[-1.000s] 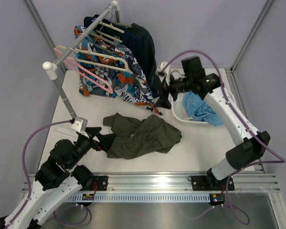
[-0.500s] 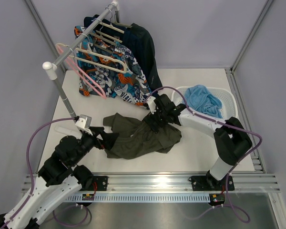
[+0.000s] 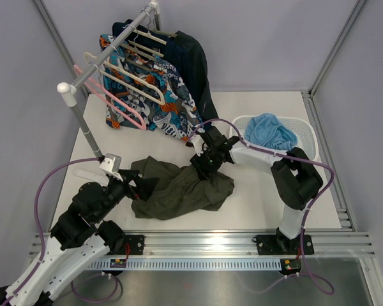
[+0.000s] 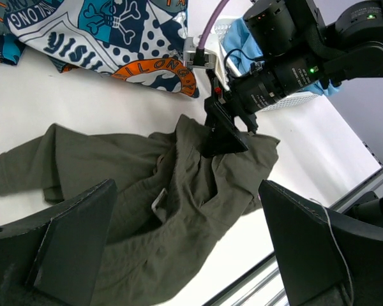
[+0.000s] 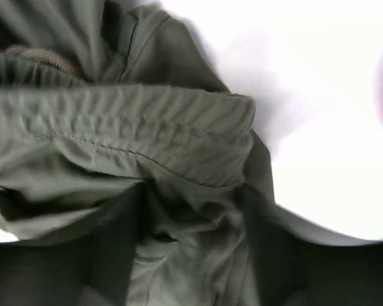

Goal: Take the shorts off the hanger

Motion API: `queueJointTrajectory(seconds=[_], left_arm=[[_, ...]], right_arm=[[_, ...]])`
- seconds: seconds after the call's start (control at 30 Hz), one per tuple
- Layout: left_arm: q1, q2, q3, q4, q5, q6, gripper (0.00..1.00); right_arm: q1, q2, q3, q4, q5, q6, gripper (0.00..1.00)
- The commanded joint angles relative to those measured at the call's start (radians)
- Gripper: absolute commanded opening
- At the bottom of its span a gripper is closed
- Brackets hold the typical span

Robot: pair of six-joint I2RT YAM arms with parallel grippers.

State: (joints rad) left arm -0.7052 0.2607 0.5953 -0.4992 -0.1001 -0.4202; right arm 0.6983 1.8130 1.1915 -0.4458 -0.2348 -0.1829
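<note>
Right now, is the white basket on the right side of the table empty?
No, a blue cloth lies bunched inside the white basket.

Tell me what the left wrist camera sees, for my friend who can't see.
Crumpled olive-green shorts lie on a white table, with the right gripper pressed into their top edge. Skull-print shorts are behind, and a white basket holding blue cloth sits beyond.

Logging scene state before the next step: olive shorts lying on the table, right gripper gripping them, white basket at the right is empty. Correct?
Two errors: the basket is not empty. The top external view shows a blue cloth lying in it. The olive shorts lie on the table, but the right gripper is still closing on them, not yet gripping.
</note>
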Motion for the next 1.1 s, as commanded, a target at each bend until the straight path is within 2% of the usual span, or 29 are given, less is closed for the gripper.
queueJointTrajectory(seconds=[0.0, 0.03, 0.13, 0.17, 0.2, 0.3, 0.4, 0.43, 0.57, 0.73, 0.77, 0.8, 0.93, 1.07], left_arm=[[0.000, -0.012, 0.014, 0.051, 0.019, -0.011, 0.99], [0.000, -0.014, 0.014, 0.050, 0.020, -0.009, 0.99], [0.000, -0.021, 0.012, 0.050, 0.023, -0.011, 0.99], [0.000, -0.024, 0.012, 0.050, 0.023, -0.012, 0.99], [0.000, -0.029, 0.011, 0.048, 0.025, -0.011, 0.99], [0.000, -0.043, 0.006, 0.045, 0.025, -0.012, 0.99], [0.000, -0.052, 0.008, 0.045, 0.023, -0.003, 0.99], [0.000, -0.054, 0.009, 0.045, 0.023, -0.002, 0.99], [0.000, -0.060, 0.009, 0.053, 0.013, 0.012, 0.99], [0.000, -0.060, 0.009, 0.059, 0.000, 0.029, 0.99], [0.000, -0.060, 0.009, 0.060, 0.000, 0.032, 0.99], [0.000, -0.060, 0.011, 0.060, -0.003, 0.035, 0.99], [0.000, -0.058, 0.008, 0.068, -0.004, 0.044, 0.99], [0.000, -0.057, 0.000, 0.076, -0.001, 0.044, 0.99]], right_arm=[[0.004, 0.049, 0.062, -0.085, -0.193, -0.049, 0.58], [0.004, 0.054, 0.069, -0.099, -0.202, -0.053, 0.41], [-0.009, 0.042, 0.092, -0.125, -0.251, -0.089, 0.15], [-0.017, 0.013, 0.097, -0.132, -0.271, -0.117, 0.04], [-0.038, -0.007, 0.105, -0.137, -0.291, -0.131, 0.00], [-0.106, -0.093, 0.143, -0.177, -0.412, -0.176, 0.00], [-0.199, -0.200, 0.218, -0.238, -0.648, -0.239, 0.00], [-0.221, -0.228, 0.242, -0.251, -0.684, -0.257, 0.00], [-0.315, -0.332, 0.472, -0.312, -0.784, -0.233, 0.00], [-0.469, -0.353, 0.741, -0.159, -0.825, 0.091, 0.00], [-0.532, -0.351, 0.816, -0.121, -0.833, 0.144, 0.00], [-0.565, -0.351, 0.845, -0.025, -0.840, 0.263, 0.00], [-0.706, -0.336, 0.948, 0.172, -0.839, 0.483, 0.00], [-0.824, -0.319, 1.039, 0.274, -0.821, 0.582, 0.00]])
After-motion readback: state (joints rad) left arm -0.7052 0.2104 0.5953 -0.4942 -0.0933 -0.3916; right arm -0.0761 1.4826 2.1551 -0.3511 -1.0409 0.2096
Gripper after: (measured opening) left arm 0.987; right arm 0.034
